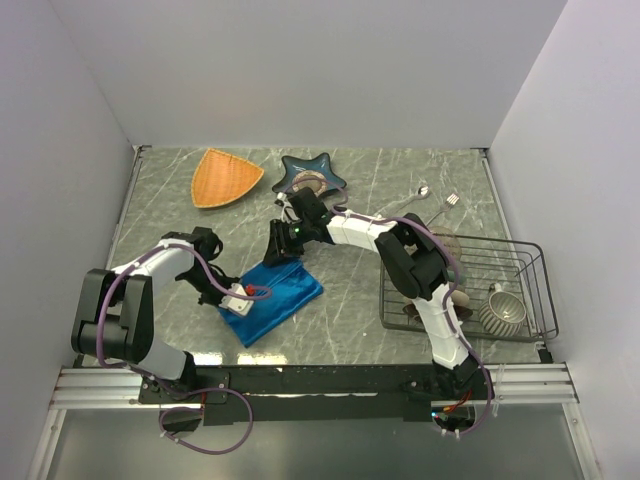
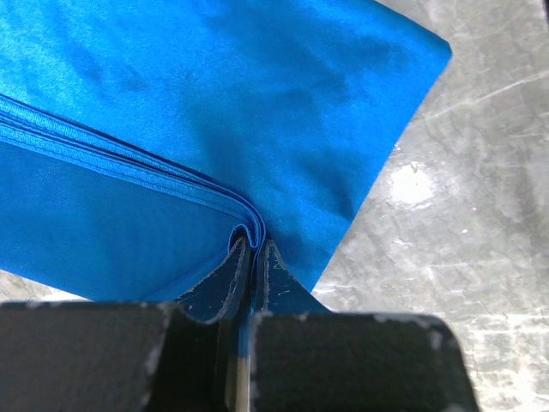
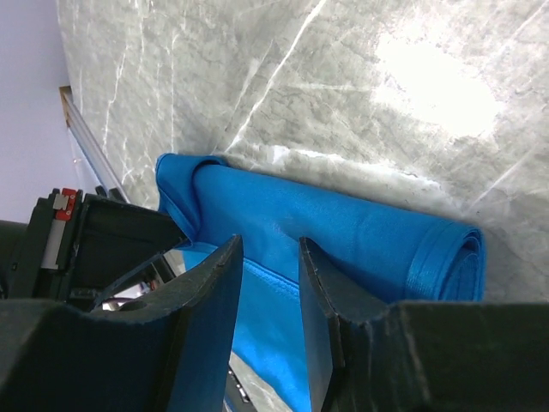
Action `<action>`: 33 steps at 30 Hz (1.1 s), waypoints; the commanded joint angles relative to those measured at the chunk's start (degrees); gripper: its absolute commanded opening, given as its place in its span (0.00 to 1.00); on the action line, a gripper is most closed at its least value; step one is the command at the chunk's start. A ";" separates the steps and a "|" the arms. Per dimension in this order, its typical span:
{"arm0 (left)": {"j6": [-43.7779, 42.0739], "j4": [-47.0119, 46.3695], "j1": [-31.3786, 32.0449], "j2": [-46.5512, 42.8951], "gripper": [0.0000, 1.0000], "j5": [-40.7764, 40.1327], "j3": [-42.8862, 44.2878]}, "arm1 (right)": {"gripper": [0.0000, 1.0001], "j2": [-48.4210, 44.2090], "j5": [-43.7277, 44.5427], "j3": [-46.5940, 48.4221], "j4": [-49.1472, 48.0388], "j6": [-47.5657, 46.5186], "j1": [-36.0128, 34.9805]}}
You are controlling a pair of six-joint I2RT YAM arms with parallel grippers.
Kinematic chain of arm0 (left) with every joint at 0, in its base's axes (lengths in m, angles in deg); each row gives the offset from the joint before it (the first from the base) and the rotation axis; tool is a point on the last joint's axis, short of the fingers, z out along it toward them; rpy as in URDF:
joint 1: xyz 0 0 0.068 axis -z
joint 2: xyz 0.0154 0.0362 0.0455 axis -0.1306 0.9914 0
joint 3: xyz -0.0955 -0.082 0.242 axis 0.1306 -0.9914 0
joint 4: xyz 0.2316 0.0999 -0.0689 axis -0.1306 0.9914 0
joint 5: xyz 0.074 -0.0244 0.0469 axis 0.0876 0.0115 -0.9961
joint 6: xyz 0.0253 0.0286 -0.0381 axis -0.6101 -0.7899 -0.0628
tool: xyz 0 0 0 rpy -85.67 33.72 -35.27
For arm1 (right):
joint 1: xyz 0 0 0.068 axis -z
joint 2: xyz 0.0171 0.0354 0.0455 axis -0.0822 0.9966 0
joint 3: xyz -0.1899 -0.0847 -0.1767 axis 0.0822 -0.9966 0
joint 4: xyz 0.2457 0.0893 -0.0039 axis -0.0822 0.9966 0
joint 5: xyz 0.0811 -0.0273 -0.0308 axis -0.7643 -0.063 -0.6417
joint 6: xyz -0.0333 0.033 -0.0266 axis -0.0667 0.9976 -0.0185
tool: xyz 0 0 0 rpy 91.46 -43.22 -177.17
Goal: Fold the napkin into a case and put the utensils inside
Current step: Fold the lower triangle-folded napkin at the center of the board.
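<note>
While the top camera looks down, the folded napkin (image 1: 285,295) lies on the table (image 1: 350,320) between the 2 arms, with the spoon (image 1: 415,195) and fork (image 1: 450,203) well apart from it at the far right. Seen from the left wrist, the left gripper (image 2: 250,249) is pinched tight on the napkin's folded edge. Seen from the right wrist, the right gripper (image 3: 270,253) hangs over the cloth, jaws partly open and gripping nothing.
</note>
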 commanded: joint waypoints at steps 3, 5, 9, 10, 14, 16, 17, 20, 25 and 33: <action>-4.74 5.10 0.28 -0.39 0.01 1.36 1.00 | 0.41 -2.49 -1.24 1.54 -1.65 1.05 -0.14; -4.65 4.93 0.28 -0.75 0.01 1.19 0.65 | 0.41 -3.81 -2.55 1.11 -2.88 2.28 -0.32; -3.16 4.58 0.28 -0.31 0.01 1.45 1.00 | 0.41 -4.00 -2.47 0.93 -2.44 1.85 -1.02; -2.81 4.31 0.28 -0.22 0.01 1.45 1.00 | 0.41 -3.30 -2.21 0.93 -1.83 1.15 -1.11; -1.49 3.87 0.46 -0.48 0.11 2.15 1.26 | 0.40 -0.57 -1.07 0.49 -1.12 -0.62 -1.20; -0.96 4.22 0.46 -0.48 0.22 2.24 1.52 | 0.40 1.27 -0.54 0.84 -0.08 -1.75 -1.19; -0.79 4.75 0.46 -0.66 0.34 2.41 1.61 | 0.40 1.71 -0.36 1.27 0.28 -2.20 -1.28; 0.88 6.41 0.46 -2.50 0.47 3.55 2.58 | 0.39 2.68 1.13 1.02 1.51 -4.13 -1.19; 10.43 12.56 -1.12 -7.33 0.49 9.34 8.81 | 0.37 2.16 2.71 -0.65 2.57 -5.98 -1.20; 21.71 15.83 -14.13 -2.78 0.46 14.63 16.38 | 0.36 1.89 3.24 -1.36 2.31 -6.51 -1.19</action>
